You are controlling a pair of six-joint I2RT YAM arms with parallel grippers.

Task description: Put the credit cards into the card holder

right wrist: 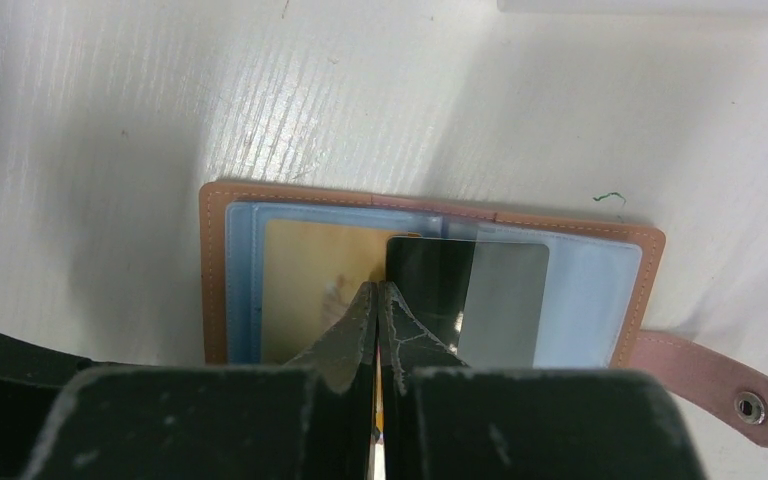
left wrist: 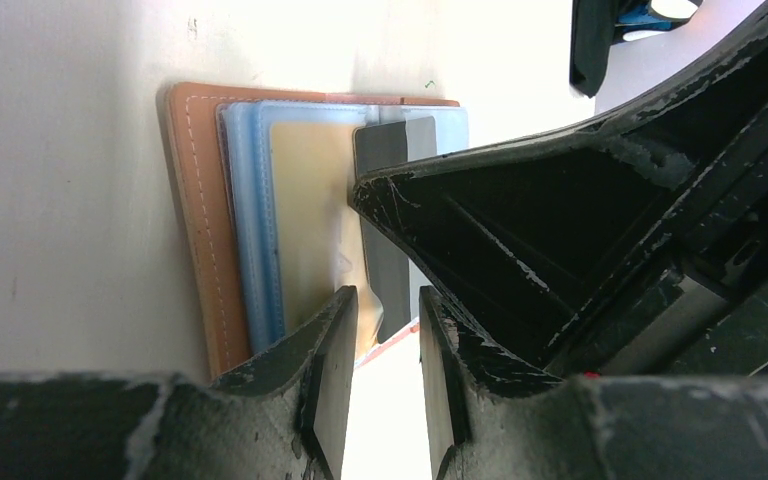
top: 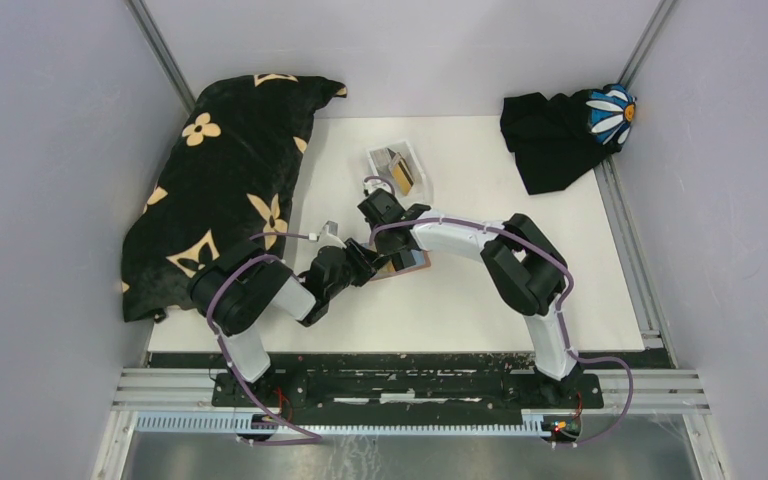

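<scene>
Black credit card (right wrist: 465, 300) on card holder (right wrist: 228, 215)

Left arm (top: 260, 295) folded low from its near-left base, left gripper (left wrist: 388, 295) jaws part-way apart, right arm (top: 525, 265) elbow bent, forearm stretched leftward over the table (top: 560, 220) middle, right gripper (right wrist: 378, 290) fingertips pressed together, both grippers close beside each other.

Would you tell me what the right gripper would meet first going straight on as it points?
Most likely the left edge of the dark grey plastic card lying on the open tan leather card holder; the shut right gripper seems nearly touching it.
</scene>
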